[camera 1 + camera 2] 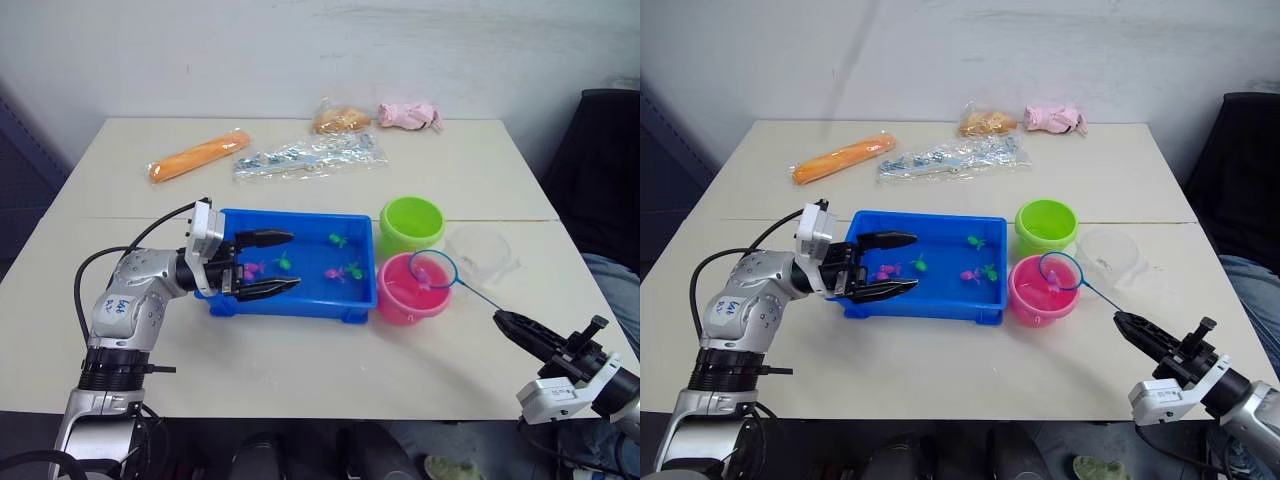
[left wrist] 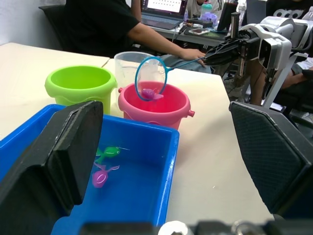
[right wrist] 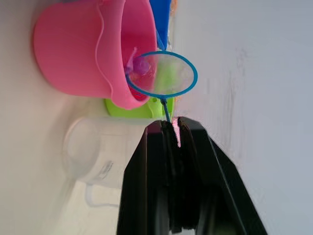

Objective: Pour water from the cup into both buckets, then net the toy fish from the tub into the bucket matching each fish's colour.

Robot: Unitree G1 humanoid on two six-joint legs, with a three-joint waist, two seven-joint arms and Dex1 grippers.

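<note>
Net [image 1: 432, 269] over pink bucket [image 1: 410, 291], right hand [image 1: 512, 326] clamped

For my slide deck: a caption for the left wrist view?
Right hand holds the net, pink fish inside, over the pink bucket.

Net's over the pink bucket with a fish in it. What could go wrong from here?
1. The pink fish sits in the net at the pink bucket rim; tipping off-centre could drop it onto the table.
2. The right gripper holds the thin handle far back, so the hoop may swing into the cup.
</note>
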